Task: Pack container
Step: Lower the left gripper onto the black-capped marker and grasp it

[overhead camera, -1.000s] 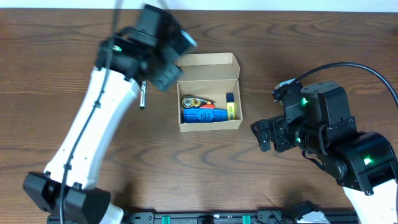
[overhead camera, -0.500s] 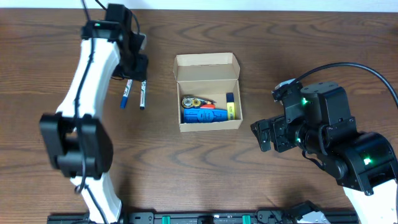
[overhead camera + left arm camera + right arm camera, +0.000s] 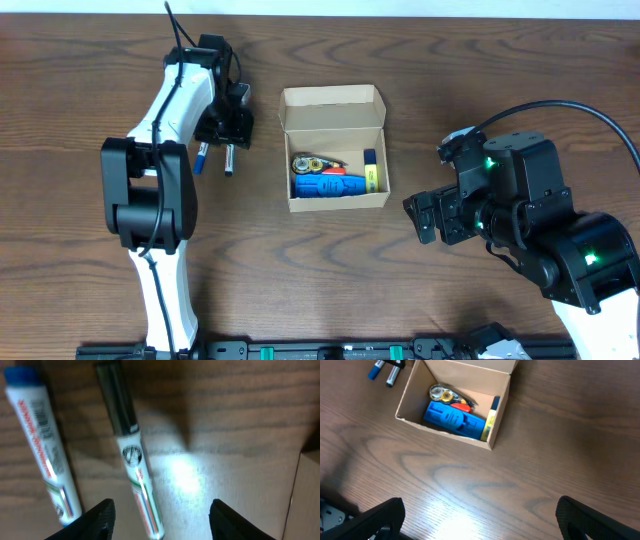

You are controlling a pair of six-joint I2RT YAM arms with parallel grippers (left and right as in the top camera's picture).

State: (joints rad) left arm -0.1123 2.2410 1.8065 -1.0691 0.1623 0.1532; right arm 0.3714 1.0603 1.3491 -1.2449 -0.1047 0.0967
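Observation:
The container [image 3: 335, 112] is a small tan cardboard box, open, with its flap lid standing at the far side. It holds a blue object [image 3: 328, 186], a round tape-like item, an orange piece and a yellow stick. It also shows in the right wrist view [image 3: 455, 407]. Two markers lie left of the box: a blue-capped marker [image 3: 201, 158] [image 3: 42, 445] and a black-capped marker [image 3: 229, 160] [image 3: 131, 462]. My left gripper [image 3: 226, 128] [image 3: 161, 510] is open just above the black-capped marker, which lies between its fingers. My right gripper [image 3: 424, 216] [image 3: 480, 510] is open and empty, right of the box.
The brown wooden table [image 3: 400, 60] carries everything. A tan corner of the box [image 3: 307, 495] shows at the right edge of the left wrist view. The two markers also show in the right wrist view [image 3: 385, 370], top left.
My left arm has swung from beside the box out to the left and come down over the two markers. The right arm, box and markers have not moved.

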